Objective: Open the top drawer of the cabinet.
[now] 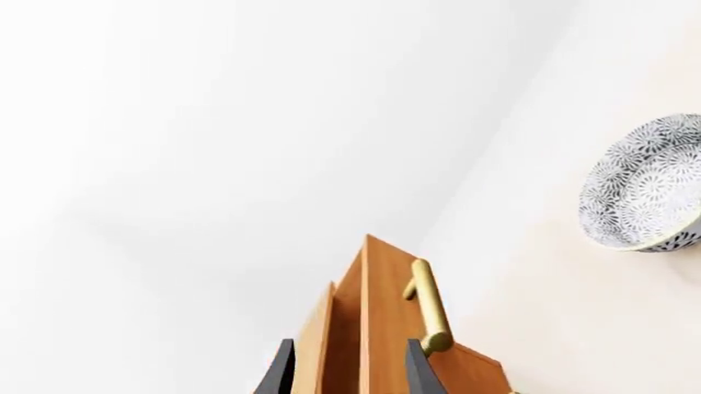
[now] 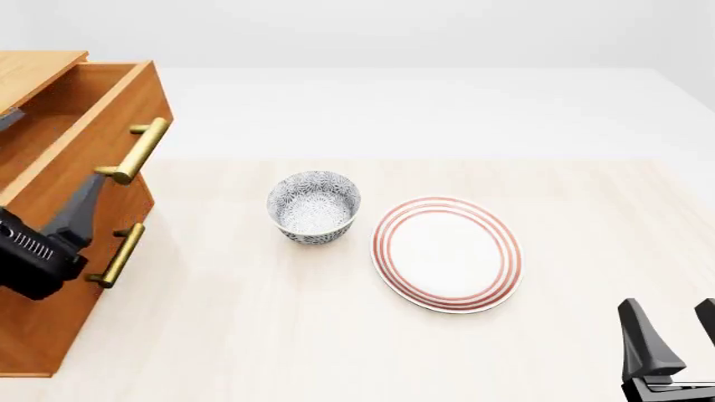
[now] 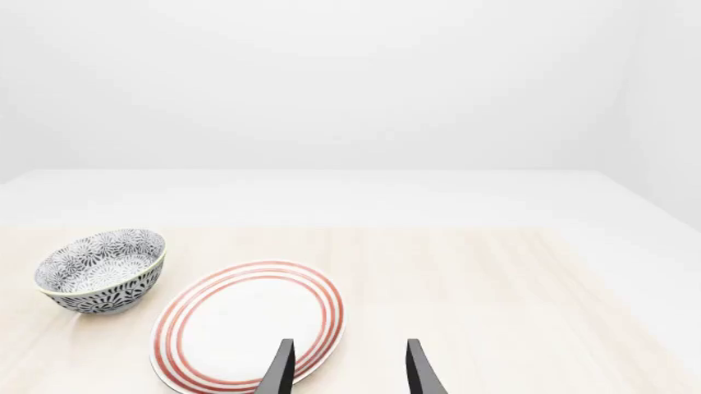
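The orange-brown cabinet (image 2: 50, 335) stands at the table's left edge. Its top drawer (image 2: 106, 126) is pulled out past the lower drawer fronts, and plain wood shows inside it. Its brass bar handle (image 2: 140, 151) faces the bowl. My left gripper (image 2: 56, 146) is open, with its jaws either side of the drawer's front panel, one finger (image 2: 84, 205) outside below the handle. The left wrist view shows the panel (image 1: 383, 320) and handle (image 1: 429, 304) between and beside the fingers (image 1: 422, 373). My right gripper (image 2: 676, 322) is open and empty at the near right.
A blue-patterned bowl (image 2: 314, 207) sits right of the cabinet, and a red-ringed white plate (image 2: 447, 253) lies beside it. Both show in the right wrist view, bowl (image 3: 101, 271) and plate (image 3: 246, 324). The second drawer's handle (image 2: 117, 255) is just right of my left gripper.
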You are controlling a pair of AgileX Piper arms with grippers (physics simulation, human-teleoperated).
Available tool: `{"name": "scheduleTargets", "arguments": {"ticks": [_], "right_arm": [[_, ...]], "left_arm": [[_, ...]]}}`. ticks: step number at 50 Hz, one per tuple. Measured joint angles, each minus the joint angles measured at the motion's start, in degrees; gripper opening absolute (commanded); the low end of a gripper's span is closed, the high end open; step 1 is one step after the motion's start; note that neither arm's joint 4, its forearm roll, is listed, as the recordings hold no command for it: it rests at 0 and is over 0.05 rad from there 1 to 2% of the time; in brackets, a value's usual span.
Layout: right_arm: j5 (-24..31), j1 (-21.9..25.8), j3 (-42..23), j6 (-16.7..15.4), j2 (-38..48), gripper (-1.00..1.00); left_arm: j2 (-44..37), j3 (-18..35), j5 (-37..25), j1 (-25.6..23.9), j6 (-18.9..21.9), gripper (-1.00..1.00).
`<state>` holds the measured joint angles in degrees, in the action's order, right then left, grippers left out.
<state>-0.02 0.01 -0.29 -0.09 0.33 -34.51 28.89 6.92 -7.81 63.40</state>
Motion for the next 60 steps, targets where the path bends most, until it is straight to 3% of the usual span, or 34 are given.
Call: {"name": "scheduleTargets", "arguments": {"ticks": [22, 42, 60], "right_arm": [[0.0, 0.0, 0.0, 0.0, 0.0, 1.0], [0.0, 0.0, 0.0, 0.0, 0.0, 1.0], [0.0, 0.0, 0.0, 0.0, 0.0, 1.0]], "left_arm": [[-2.5, 10.0, -10.1, 4.2, -21.3, 1.0], [-10.3, 21.5, -20.3, 6.7, -35.2, 1.0], [-17.1, 31.1, -31.3, 8.3, -44.9, 1.0]]}}
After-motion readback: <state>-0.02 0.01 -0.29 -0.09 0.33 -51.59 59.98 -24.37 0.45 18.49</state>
